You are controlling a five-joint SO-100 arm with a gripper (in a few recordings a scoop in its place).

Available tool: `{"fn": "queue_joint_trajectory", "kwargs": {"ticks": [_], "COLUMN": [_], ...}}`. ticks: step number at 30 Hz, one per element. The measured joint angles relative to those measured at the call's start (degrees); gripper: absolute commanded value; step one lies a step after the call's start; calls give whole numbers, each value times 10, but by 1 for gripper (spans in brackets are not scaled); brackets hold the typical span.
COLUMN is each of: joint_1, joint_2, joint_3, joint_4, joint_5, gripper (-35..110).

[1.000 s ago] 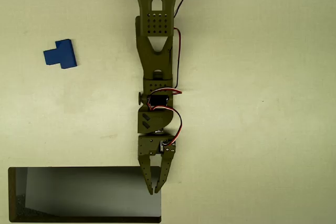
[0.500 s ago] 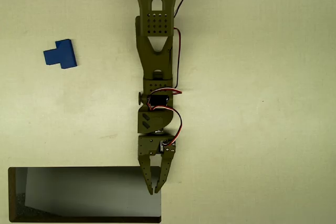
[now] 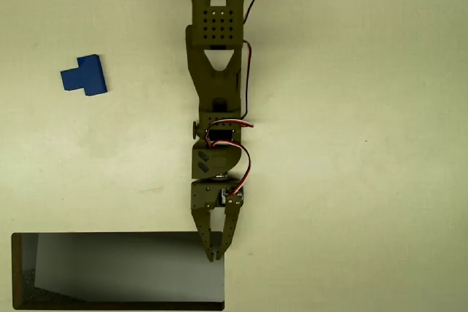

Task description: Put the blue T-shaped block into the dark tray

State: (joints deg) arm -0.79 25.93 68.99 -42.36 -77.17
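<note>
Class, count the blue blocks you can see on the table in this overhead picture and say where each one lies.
1. The blue T-shaped block lies on the table at upper left, apart from the dark tray and the gripper.

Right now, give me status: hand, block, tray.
Hand shut, empty, over the dark tray's upper right rim. Blue T-shaped block on the table at upper left, untouched, well clear of the tray. Nothing between them.

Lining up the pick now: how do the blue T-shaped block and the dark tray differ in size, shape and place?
The blue T-shaped block is small, bright blue and stubby; the dark tray is far larger, rectangular and grey-black inside. The block lies upper left in the overhead view, the tray along the bottom edge, where the gripper overlaps its right end. The block rests flat on the table; the tray is sunk into it.
</note>
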Motion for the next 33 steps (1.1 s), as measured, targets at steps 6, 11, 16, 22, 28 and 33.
{"fn": "queue_joint_trajectory", "kwargs": {"ticks": [6, 11, 16, 22, 28, 33], "joint_1": [14, 54, 136, 269, 433, 548], "joint_2": [417, 675, 815, 817, 742, 662], "joint_3": [86, 127, 314, 473, 541, 519], "joint_4": [405, 875, 1205, 1085, 884, 818], "joint_5": [17, -86, -258, -475, -744, -952], "gripper": [0, 0, 0, 0, 0, 0]}}
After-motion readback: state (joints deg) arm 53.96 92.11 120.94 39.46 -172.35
